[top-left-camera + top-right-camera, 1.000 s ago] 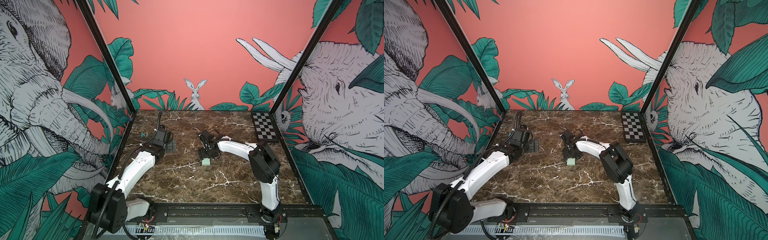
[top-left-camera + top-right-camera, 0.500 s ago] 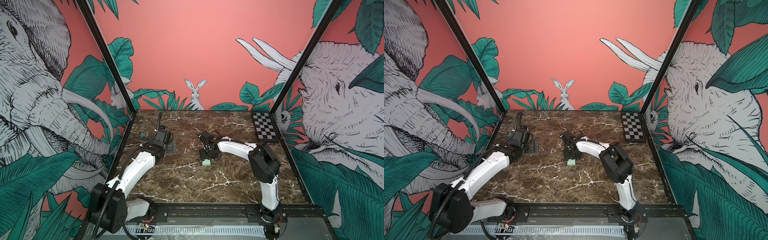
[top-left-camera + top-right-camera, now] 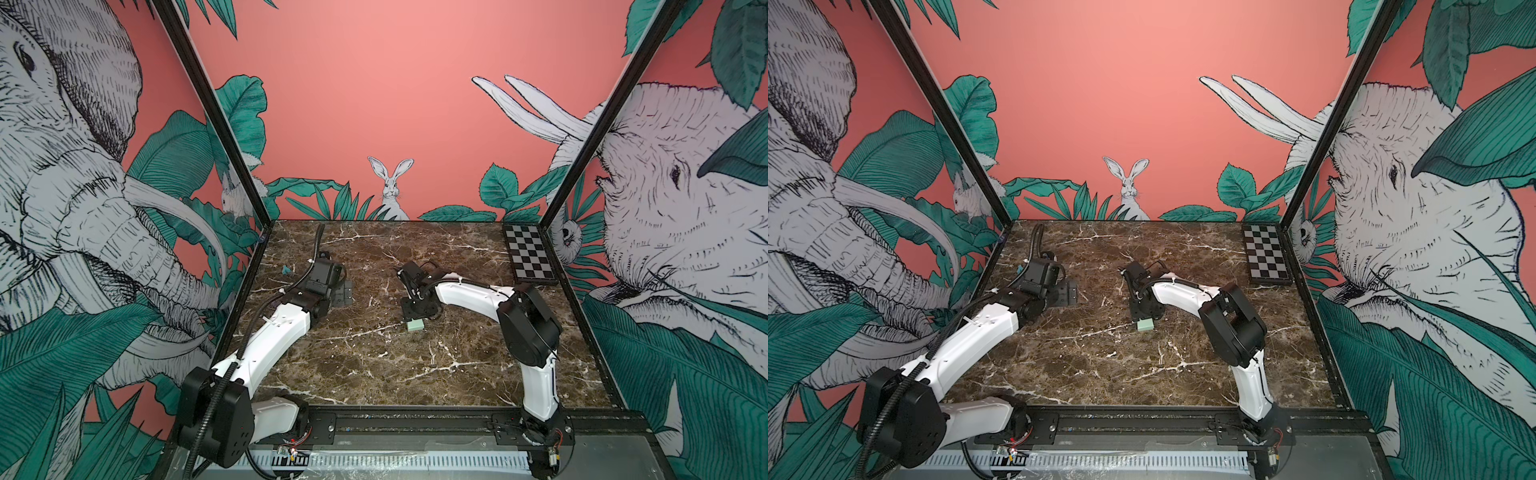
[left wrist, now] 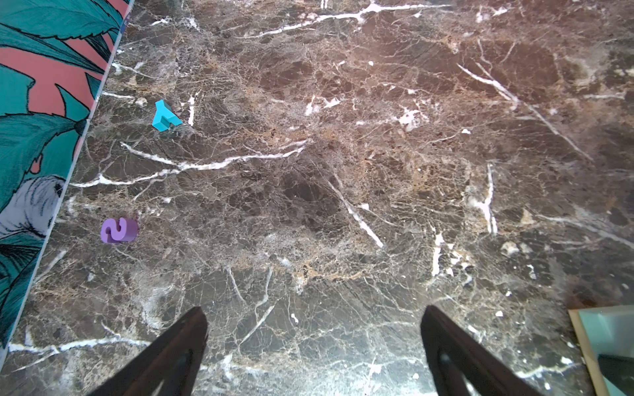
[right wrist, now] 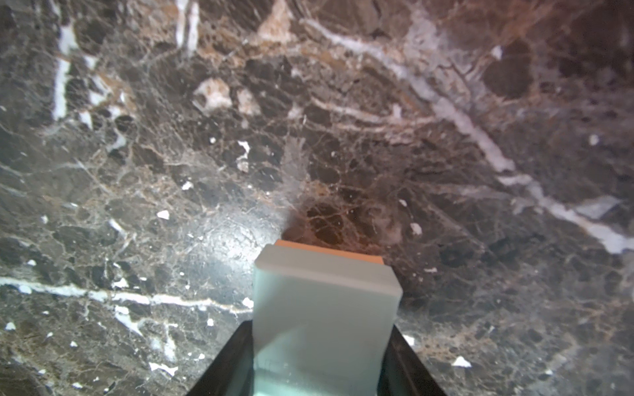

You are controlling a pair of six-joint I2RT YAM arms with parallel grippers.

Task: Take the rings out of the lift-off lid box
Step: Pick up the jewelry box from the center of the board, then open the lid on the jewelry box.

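Observation:
The lift-off lid box [image 3: 415,325] [image 3: 1145,325], pale mint on top with a tan base edge, lies on the marble near the middle. My right gripper [image 3: 417,316] points down over it. In the right wrist view the two black fingers press against both sides of the box [image 5: 326,301], so the right gripper [image 5: 321,327] is shut on it. A corner of the box [image 4: 603,343] shows in the left wrist view. My left gripper [image 3: 343,291] [image 4: 314,310] stands wide open over bare marble to the box's left. The lid is on and the rings are hidden.
A small teal lump [image 4: 165,116] [image 3: 286,271] and a small purple lump [image 4: 119,230] lie by the left wall. A black-and-white checkerboard [image 3: 530,259] lies at the back right corner. Painted walls close in three sides.
The right gripper's fingers have closed in on the box's sides. The left arm has not moved.

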